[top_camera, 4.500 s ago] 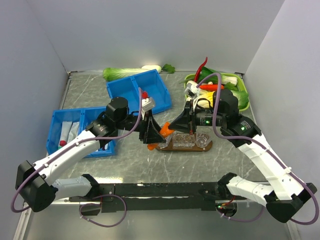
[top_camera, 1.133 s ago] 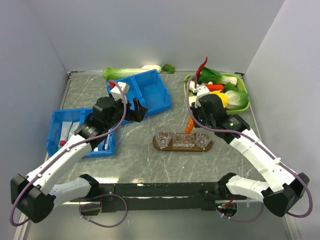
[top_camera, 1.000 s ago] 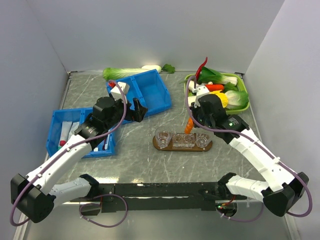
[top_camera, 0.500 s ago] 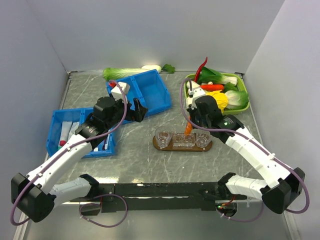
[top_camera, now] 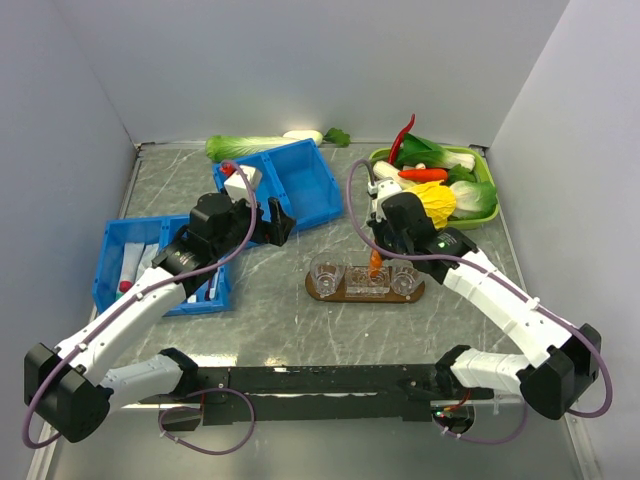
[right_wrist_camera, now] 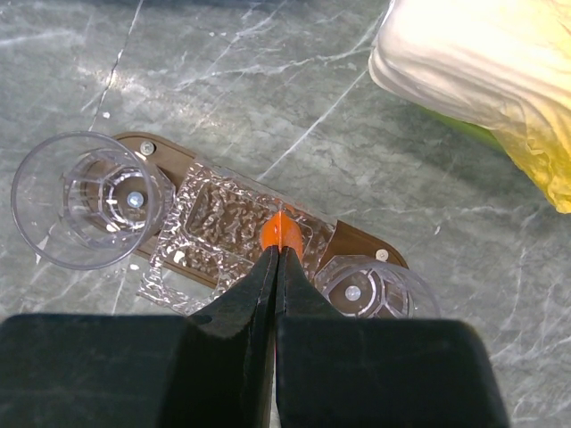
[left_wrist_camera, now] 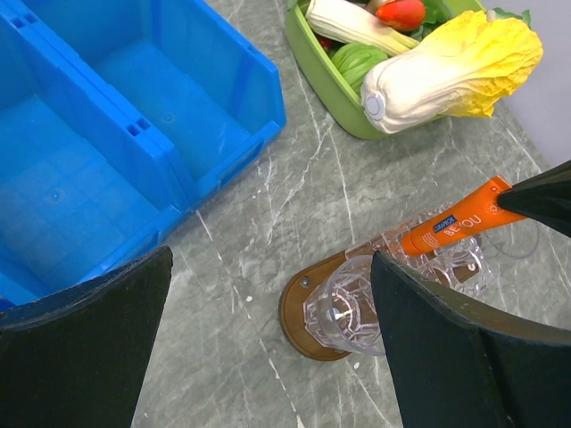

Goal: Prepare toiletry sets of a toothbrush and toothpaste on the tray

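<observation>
The dark-brown tray (top_camera: pixel 338 293) lies mid-table with two clear cups on it, left (top_camera: pixel 324 271) and right, and a low clear block in the middle (top_camera: pixel 364 279). My right gripper (top_camera: pixel 381 252) is shut on an orange tube (top_camera: pixel 376 262) and holds it upright over the middle block's far side. In the right wrist view the gripper (right_wrist_camera: pixel 277 254) pinches the tube (right_wrist_camera: pixel 282 230) above the middle block (right_wrist_camera: pixel 223 223), on the tray (right_wrist_camera: pixel 355 242). My left gripper (top_camera: pixel 277 222) is open and empty beside the far blue bin. Its wrist view (left_wrist_camera: pixel 268 267) shows the left cup (left_wrist_camera: pixel 348 303) and the tube (left_wrist_camera: pixel 451 223).
A blue bin (top_camera: pixel 288 180) stands at the back centre. A second blue bin (top_camera: pixel 118 245) at the left holds brushes and tubes. A green vegetable tray (top_camera: pixel 482 208) sits at the back right, with a cabbage (top_camera: pixel 245 147) by the back wall.
My left gripper has drawn back from the tray to the far blue bin and is empty. My right gripper has shifted right with the orange tube to over the middle block.
</observation>
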Tool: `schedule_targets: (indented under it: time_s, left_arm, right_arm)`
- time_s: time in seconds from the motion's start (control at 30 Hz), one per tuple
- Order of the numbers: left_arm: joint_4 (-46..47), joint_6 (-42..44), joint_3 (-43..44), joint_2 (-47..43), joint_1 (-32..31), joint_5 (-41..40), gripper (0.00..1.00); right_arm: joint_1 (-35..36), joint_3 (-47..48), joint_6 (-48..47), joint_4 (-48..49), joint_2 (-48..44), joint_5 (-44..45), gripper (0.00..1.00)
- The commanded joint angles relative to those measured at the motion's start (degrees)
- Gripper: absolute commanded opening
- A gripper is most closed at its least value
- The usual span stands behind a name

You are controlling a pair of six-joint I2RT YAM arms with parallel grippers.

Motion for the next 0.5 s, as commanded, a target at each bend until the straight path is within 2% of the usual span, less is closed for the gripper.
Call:
schedule_targets:
  time_s: [0.0, 0.47]
  left_arm:
    - [0.9, -0.6, 1.2, 0.1, 0.0, 1.1, 0.96]
    - [0.7, -0.5, 1.3, 0.2, 0.0, 1.1, 0.96]
  right_arm:
    - [0.6, -0.1, -1.2, 3.2, 0.0, 1.6, 0.00]
    - [1.3, -1.1, -1.7, 4.0, 1.8, 2.7, 0.00]
